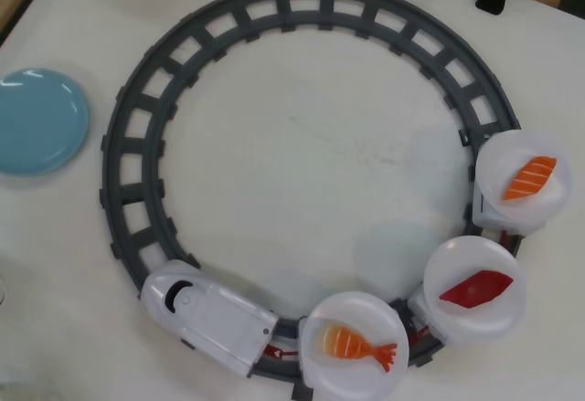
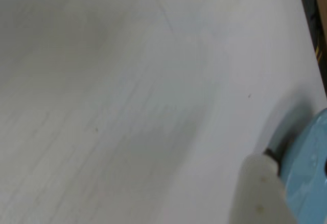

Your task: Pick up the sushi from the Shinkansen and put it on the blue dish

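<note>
Overhead view: the Shinkansen (image 1: 206, 317) sits at the lower left of the grey ring track (image 1: 128, 127) with three plate cars trailing to the right. The sushi (image 1: 476, 288), dark red, lies on the middle white plate (image 1: 475, 314), between the shrimp piece (image 1: 358, 344) and the salmon piece (image 1: 529, 178). The blue dish (image 1: 41, 121) is empty, well apart at far left on the worktop (image 1: 311, 163). No arm in view here. Wrist view: blurred bare worktop, with a pale finger (image 2: 263, 193) against a light-blue part at lower right; jaws' opening cannot be told. Risks: a mistimed descent could take a neighbouring piece, nudge the plate off its car, or derail the train; the glossy topping may slip from a shallow pinch.
</note>
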Tool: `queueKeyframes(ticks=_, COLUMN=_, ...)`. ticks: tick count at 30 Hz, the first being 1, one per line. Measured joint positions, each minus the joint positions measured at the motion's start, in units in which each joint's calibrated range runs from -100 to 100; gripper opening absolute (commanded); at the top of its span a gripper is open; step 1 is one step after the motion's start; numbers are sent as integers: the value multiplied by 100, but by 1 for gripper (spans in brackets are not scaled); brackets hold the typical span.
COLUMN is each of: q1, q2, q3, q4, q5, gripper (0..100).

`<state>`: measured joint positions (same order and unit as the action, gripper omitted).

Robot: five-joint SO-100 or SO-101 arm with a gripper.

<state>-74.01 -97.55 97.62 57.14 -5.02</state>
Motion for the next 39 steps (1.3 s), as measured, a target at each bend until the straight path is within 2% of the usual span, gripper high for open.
queueKeyframes(ticks=28, q1=25, q2=0, q3=0, q4=-126, q5=5, gripper=11)
queueKeyframes(ticks=33, q1=736, q2=0, q3=-503, q4=-160, q5=10, gripper=11)
queueKeyframes(ticks=39, q1=1953, q2=0, q3=-1866, q4=-160, q5=119, gripper=11)
